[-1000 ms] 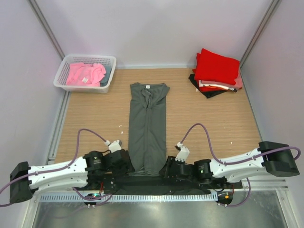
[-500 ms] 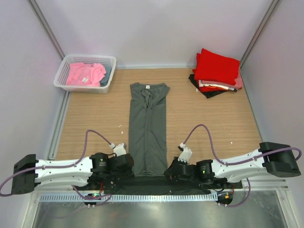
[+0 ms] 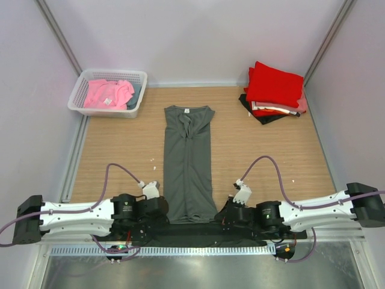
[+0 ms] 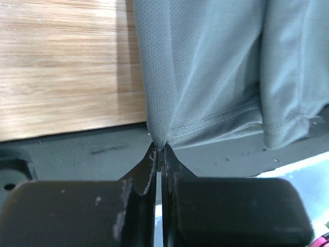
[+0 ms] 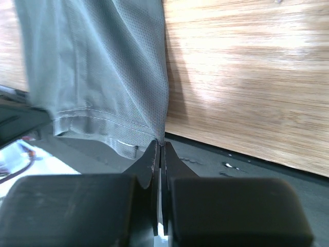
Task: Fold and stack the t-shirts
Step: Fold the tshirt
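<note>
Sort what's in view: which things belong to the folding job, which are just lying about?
Job: grey t-shirt, pinched at its near hem by left gripper and right gripper; folded stack, red on top; pink shirt.
Lying about: white basket, holding the pink shirt; small white scraps.

Wooden table (image 3: 271, 150): grey t-shirt (image 3: 188, 162) centre, lengthwise; basket (image 3: 108, 112) far-left; folded shirt stack (image 3: 274, 89) far-right.
</note>
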Available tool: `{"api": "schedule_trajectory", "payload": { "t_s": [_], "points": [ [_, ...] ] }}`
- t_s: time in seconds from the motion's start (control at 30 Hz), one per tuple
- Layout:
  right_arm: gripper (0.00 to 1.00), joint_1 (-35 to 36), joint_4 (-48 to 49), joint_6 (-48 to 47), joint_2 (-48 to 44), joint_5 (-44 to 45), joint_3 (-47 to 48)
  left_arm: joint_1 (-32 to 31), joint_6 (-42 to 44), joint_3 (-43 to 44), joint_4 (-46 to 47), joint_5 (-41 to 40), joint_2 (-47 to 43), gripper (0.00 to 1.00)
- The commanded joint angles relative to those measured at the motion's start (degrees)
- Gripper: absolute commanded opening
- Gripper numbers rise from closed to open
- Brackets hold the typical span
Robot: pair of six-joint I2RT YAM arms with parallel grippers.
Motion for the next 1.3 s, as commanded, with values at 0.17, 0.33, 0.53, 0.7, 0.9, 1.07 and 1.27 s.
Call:
{"api": "schedule_trajectory", "payload": {
  "t_s": [0.17,0.33,0.53,0.7,0.9,1.07,1.27],
  "points": [
    [0.01,0.06,-7.35,-3.95,7.53,6.07,12.61,-0.31,2.42,10.57,-7.02,-4.4,1.31,0.0],
    [0.01,-2.65,-14.2,-8.24,6.57,8.63,20.26,1.08,6.46,19.61,-14.84,-9.59,1.22,0.04],
    [0.01,-12.41,-17.11,-17.65,6.21,5.29,25.89,11.09,19.0,25.08,-15.38,-6.26,3.85,0.08],
    [0.01,-22.24,-15.98,-27.58,6.3,0.29,27.82,22.6,28.69,29.73,-13.45,-0.47,9.73,0.08],
    [0.01,-30.07,-14.57,-36.45,12.35,-4.81,32.12,31.22,37.83,35.62,-11.87,3.15,17.91,0.06],
    [0.01,-37.81,-11.06,-42.35,17.1,-10.52,34.85,37.29,43.01,39.76,-10.46,6.57,23.71,0.04],
    [0.01,-43.87,-7.98,-48.86,23.78,-14.74,39.5,42.3,46.8,44.06,-9.4,8.33,29.69,0.02]
  ]
}}
